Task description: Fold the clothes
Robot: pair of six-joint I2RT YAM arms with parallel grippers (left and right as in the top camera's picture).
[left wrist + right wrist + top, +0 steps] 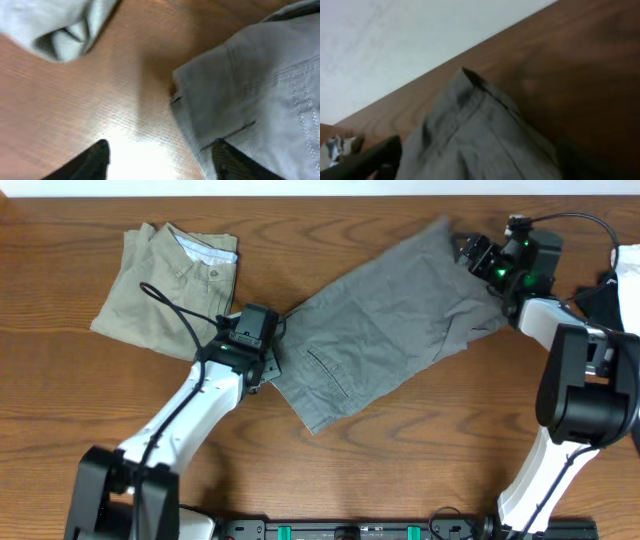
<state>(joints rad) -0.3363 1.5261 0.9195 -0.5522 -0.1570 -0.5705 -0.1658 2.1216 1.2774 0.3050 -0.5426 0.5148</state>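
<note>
The mid-grey shorts lie spread out flat and slantwise across the middle of the table. A folded olive-khaki pair rests at the back left. My left gripper is at the grey pair's left edge. In the left wrist view it is open over bare wood, its right finger above the grey hem. My right gripper hovers at the grey pair's far right corner. In the right wrist view it stands open, the bunched grey cloth lying loose between the wide-apart fingers.
A white object and dark cloth sit at the table's right edge behind the right arm. The table's far edge runs close behind the right gripper. A black rail lines the front.
</note>
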